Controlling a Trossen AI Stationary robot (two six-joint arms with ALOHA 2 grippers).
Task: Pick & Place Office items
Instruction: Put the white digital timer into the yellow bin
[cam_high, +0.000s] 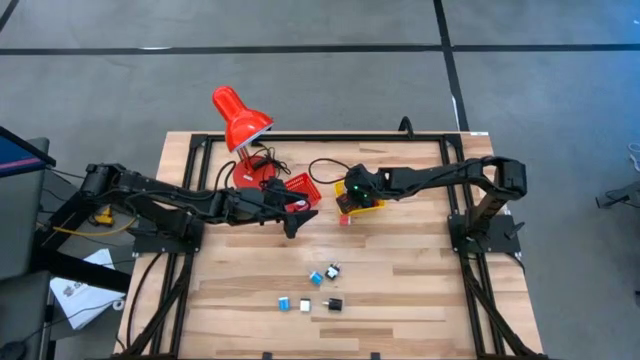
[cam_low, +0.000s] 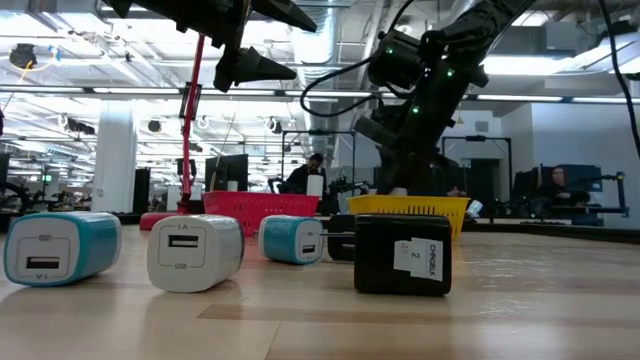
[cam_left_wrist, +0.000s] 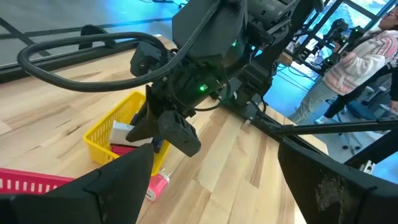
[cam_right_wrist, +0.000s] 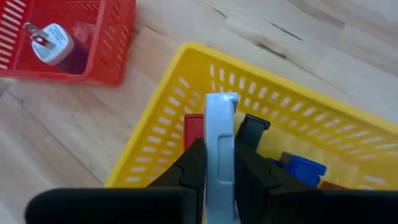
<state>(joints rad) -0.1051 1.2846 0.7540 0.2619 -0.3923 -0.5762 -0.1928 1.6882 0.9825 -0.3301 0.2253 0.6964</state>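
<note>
Yellow basket (cam_right_wrist: 186, 112), red basket (cam_right_wrist: 118, 37)

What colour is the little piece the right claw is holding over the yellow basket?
White: the piece in the right gripper, best seen from the right wrist.

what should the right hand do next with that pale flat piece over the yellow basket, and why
Probably lower a touch and open. The right hand grips the pale flat piece upright, directly above the yellow basket, which already holds red, black and blue pieces. Releasing there should drop it inside. The left hand waits, open, by the red basket.
</note>
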